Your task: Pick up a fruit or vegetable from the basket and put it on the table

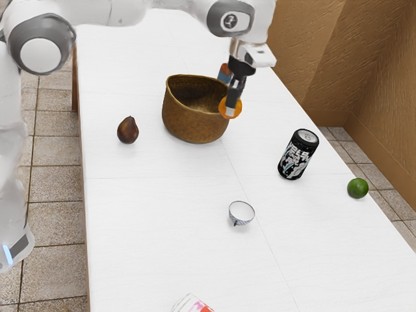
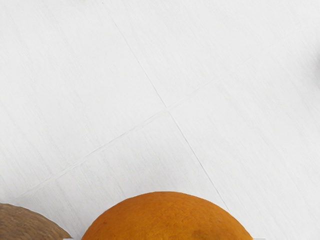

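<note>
Orange [image 2: 167, 217] between the fingers [image 1: 231, 111]

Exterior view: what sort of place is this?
Likely a kitchen or dining area, rendered in simulation: a long white table with a brass-coloured basket, a lime-like green fruit and a small bowl on it, over a tiled floor. The room type itself is a guess.

Arm [image 1: 156, 5] outstretched, wrist [image 1: 231, 21] bent, pincer [image 1: 231, 109] pointing down, clamped.
</note>
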{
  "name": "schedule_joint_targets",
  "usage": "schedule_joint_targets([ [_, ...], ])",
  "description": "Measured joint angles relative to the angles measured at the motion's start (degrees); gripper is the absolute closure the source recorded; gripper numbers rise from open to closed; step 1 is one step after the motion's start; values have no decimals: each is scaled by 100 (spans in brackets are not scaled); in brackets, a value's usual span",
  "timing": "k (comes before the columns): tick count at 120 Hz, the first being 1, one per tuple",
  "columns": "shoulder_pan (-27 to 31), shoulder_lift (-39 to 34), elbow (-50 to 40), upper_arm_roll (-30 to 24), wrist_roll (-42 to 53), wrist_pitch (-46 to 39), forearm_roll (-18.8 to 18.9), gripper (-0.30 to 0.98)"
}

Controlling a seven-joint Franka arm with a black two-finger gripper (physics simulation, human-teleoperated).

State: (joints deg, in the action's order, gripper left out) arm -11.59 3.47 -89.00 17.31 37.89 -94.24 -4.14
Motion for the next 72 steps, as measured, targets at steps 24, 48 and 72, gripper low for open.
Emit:
schedule_joint_targets([
  [24, -579, 88, -6, 0, -60, 167, 13, 29],
  [48, -126, 101, -6, 19, -59, 253, 57, 12],
  [72, -332, 84, -6, 3, -40, 456, 87, 3],
])
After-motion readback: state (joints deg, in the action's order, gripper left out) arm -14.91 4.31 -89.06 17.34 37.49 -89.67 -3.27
